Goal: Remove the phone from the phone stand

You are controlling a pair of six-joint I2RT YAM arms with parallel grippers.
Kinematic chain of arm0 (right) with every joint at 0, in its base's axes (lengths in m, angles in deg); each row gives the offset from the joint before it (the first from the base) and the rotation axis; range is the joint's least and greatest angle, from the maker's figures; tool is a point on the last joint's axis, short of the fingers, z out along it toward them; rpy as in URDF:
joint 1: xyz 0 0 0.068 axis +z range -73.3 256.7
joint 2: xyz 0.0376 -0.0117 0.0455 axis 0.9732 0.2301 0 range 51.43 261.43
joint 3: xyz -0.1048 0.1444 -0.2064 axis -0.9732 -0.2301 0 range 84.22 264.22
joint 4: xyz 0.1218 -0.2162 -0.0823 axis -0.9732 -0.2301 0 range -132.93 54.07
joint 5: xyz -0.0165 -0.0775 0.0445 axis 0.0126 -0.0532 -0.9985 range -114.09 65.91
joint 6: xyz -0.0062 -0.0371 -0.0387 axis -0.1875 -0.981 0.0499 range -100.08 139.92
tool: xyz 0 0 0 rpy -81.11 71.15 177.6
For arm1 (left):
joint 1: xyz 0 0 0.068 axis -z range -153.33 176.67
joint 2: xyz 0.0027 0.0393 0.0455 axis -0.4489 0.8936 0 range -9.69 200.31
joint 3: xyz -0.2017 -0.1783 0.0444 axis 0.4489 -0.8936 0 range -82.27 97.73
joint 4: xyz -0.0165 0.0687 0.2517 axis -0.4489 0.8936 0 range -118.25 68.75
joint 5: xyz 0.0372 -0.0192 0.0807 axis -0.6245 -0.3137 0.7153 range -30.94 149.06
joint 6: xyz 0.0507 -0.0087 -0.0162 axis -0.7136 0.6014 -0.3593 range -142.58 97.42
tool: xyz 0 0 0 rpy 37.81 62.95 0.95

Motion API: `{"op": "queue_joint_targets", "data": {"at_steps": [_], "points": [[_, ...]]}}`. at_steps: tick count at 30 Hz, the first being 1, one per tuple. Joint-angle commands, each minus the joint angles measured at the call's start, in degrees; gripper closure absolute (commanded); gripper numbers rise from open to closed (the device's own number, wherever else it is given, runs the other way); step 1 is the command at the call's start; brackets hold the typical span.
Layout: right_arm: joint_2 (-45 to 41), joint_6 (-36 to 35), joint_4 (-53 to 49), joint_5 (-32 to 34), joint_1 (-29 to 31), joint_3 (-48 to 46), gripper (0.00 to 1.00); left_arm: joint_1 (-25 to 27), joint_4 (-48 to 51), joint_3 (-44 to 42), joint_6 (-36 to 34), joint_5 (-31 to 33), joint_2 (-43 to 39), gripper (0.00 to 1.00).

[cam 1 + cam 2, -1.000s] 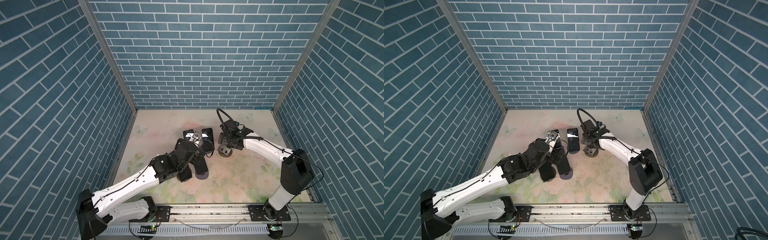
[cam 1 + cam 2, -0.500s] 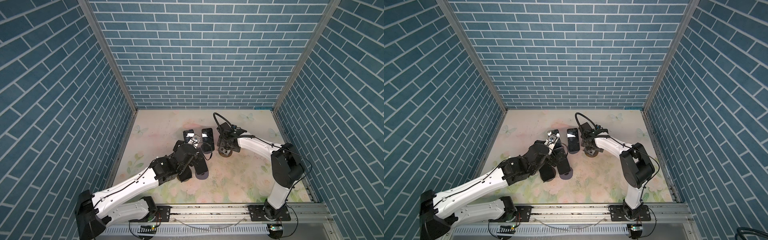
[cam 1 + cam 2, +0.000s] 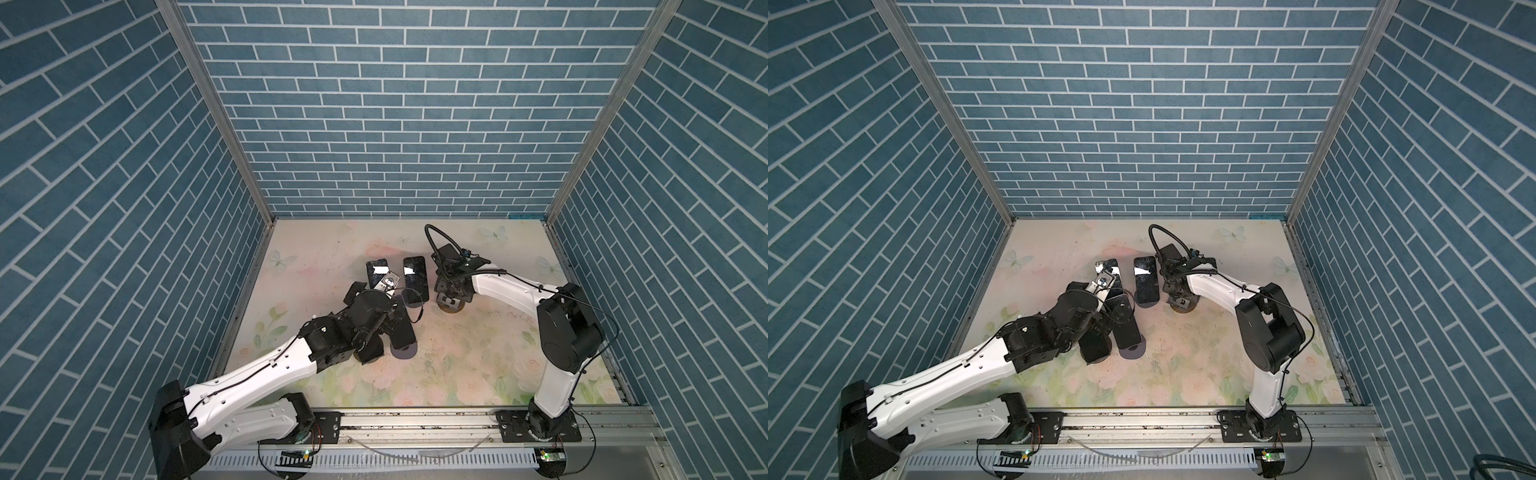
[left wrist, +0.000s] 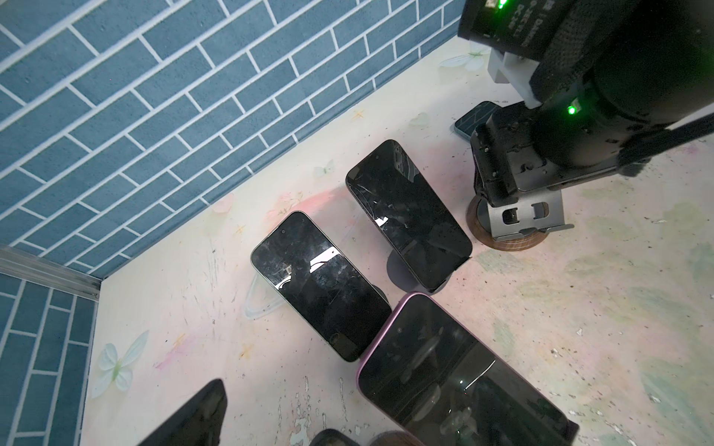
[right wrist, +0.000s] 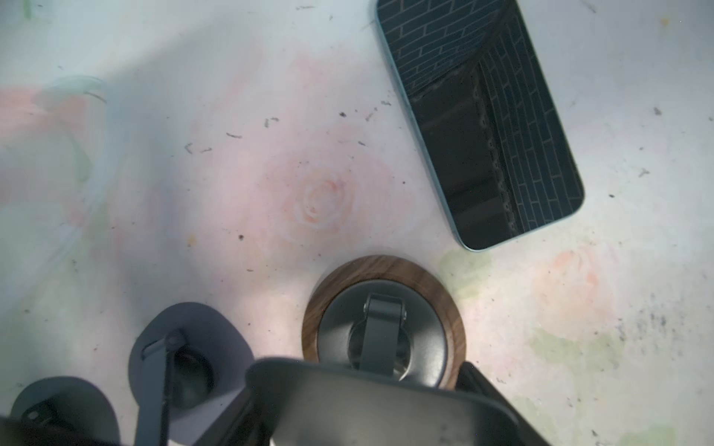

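Top views: left gripper point(image 3: 374, 297) is hanging with jaws wide apart, clamping nothing, near the purple phone point(image 3: 402, 332). That phone is leaning on a round stand point(image 3: 404, 354) mid-table point(image 3: 478, 374). From it, green phone point(image 3: 376, 270) is sitting at 11 o'clock, black phone point(image 3: 415, 276) at 12 to 1 o'clock, both propped up tilted. Wood stand point(image 3: 451, 305) is standing at 2 o'clock, with right gripper point(image 3: 451, 291) sitting down on it. Both top views are showing the same layout.

Left wrist: green phone point(image 4: 320, 285) and black phone point(image 4: 407, 210) are propped up side by side, apart. Purple phone point(image 4: 456, 370) is sitting just beside the green one. Right gripper point(image 4: 510, 200) is sitting at the wood stand point(image 4: 514, 243). Teal phone point(image 4: 469, 121) is lying flat just behind it, mostly hidden.

Right wrist: teal phone point(image 5: 483, 123) is lying flat, screen up, near the wood stand point(image 5: 386, 266), not touching. The stand's grey plate point(image 5: 367, 405) is sitting between the right gripper point(image 5: 363, 382) jaws. Cannot tell whether they are pinching it.
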Motion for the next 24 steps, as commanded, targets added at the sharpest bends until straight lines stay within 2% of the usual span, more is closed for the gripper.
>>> {"op": "queue_joint_targets", "data": {"at_steps": [1, 16, 24], "points": [[0.0, -0.2, -0.7, -0.3, 0.3, 1.6, 0.32, 0.3, -1.1, -0.2, -1.0, 0.8, -0.8, 0.0], [-3.4, -5.4, 3.7, -4.1, 0.0, 2.5, 0.39, 0.3, -0.9, 0.0, -1.2, 0.7, -0.8, 0.0], [-6.2, -7.9, 3.9, -4.8, -4.3, 3.4, 0.39, 0.3, 0.1, -0.1, -1.0, 0.8, -1.2, 0.0]]}}
